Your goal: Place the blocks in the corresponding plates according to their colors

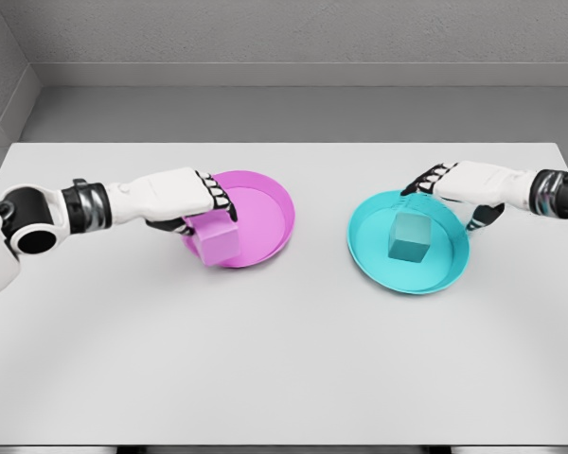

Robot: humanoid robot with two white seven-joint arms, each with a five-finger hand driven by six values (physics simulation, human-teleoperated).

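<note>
A: Where are the blocks?

B: The pink block [215, 237] sits in the pink plate [265, 222], at its left side, a little left of the middle of the frame. The teal block [410, 237] stands upright in the teal plate [371, 253], right of the middle.

A: And the hands?

B: The left hand [197, 199] lies over the left rim of the pink plate, directly above the pink block. Its dark fingers [220, 197] bend down toward the top of the block. If they really grip it, I cannot tell; the hand hides the contact.

A: The right one?

B: The right hand [454, 184] hovers over the upper right rim of the teal plate. Its fingers [426, 180] are stretched loosely to the left and hold nothing. The teal block is near, below the hand, but apart from it.

A: What carries everything?

B: A light grey tabletop [284, 359]. The two plates are well apart on it, side by side. The left arm enters from the left edge, the right arm from the right edge. Behind the tabletop, in the upper part of the frame, is a grey wall [284, 38].
</note>
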